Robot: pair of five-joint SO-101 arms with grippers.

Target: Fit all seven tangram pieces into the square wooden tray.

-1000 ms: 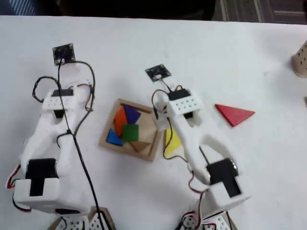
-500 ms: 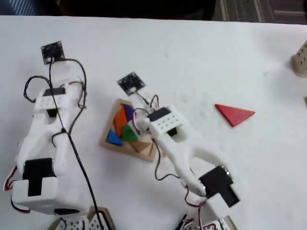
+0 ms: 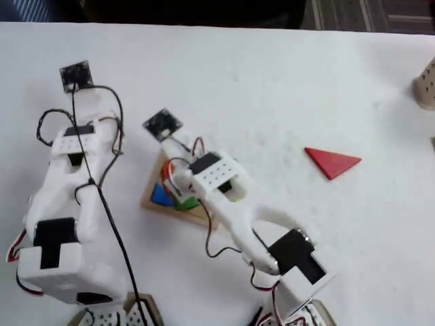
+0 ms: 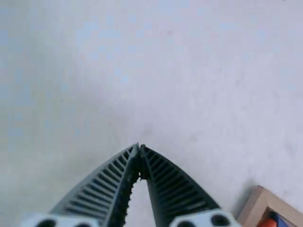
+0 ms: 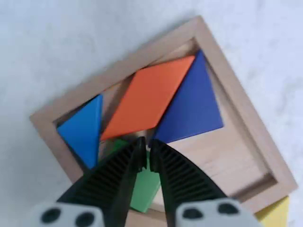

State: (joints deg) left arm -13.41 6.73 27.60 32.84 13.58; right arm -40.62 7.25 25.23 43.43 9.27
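Observation:
The square wooden tray [image 5: 236, 97] holds an orange parallelogram [image 5: 151, 97], a dark blue triangle [image 5: 191, 106], a light blue triangle [image 5: 85, 130] and a green square [image 5: 144, 187]. My right gripper [image 5: 146, 150] hovers shut over the tray, its tips above the green square's edge, holding nothing. A yellow piece [image 5: 277, 210] lies just outside one tray corner. In the high view the right arm [image 3: 217, 176] covers most of the tray [image 3: 151, 197]. A red triangle [image 3: 332, 163] lies alone to the right. My left gripper [image 4: 138, 150] is shut over bare table, beside a tray corner [image 4: 262, 205].
The left arm [image 3: 68, 176] stands left of the tray with loose black cables. A perforated wooden object [image 3: 426, 85] sits at the table's right edge. Wooden arm bases [image 3: 146, 309] line the front edge. Open white table stretches behind and to the right.
The right arm has swung left from beside the tray to over it, now covering the yellow piece in the high view. The left arm shifted slightly left.

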